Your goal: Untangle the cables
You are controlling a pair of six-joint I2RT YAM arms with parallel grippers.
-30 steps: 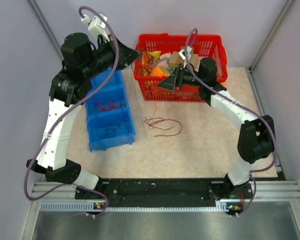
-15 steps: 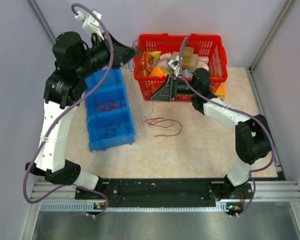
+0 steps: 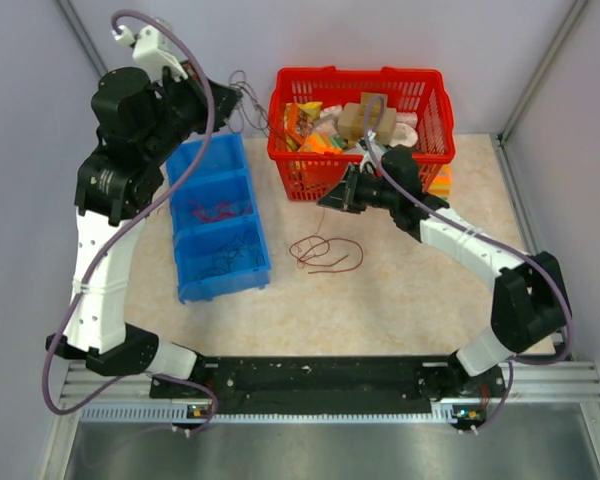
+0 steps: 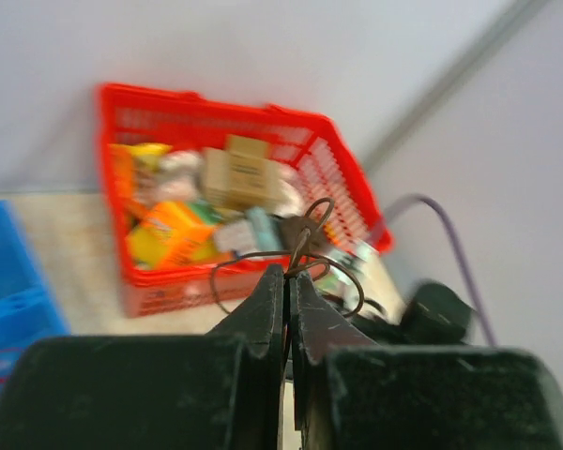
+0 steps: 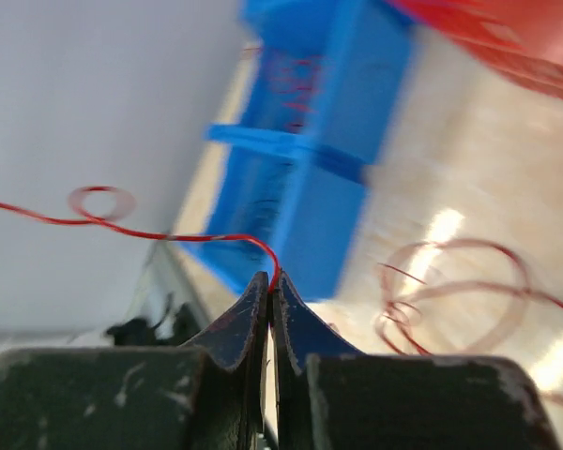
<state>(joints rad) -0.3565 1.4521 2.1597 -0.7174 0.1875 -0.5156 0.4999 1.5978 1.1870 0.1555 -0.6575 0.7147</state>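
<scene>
Left gripper point(image 4: 289, 277) pinches dark wire point(image 4: 307, 246) raised at back-left, right gripper point(image 5: 269, 283) pinches red wire point(image 5: 169, 236), and loose cables point(image 3: 325, 252) lie nearest the right.

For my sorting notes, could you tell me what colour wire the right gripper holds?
Red; the wire shows best in the right wrist view.

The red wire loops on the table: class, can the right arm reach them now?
Probably yes: the right gripper hangs near the red wire loops with nothing between, though its shut jaws pinch a red strand it must drop first.
</scene>
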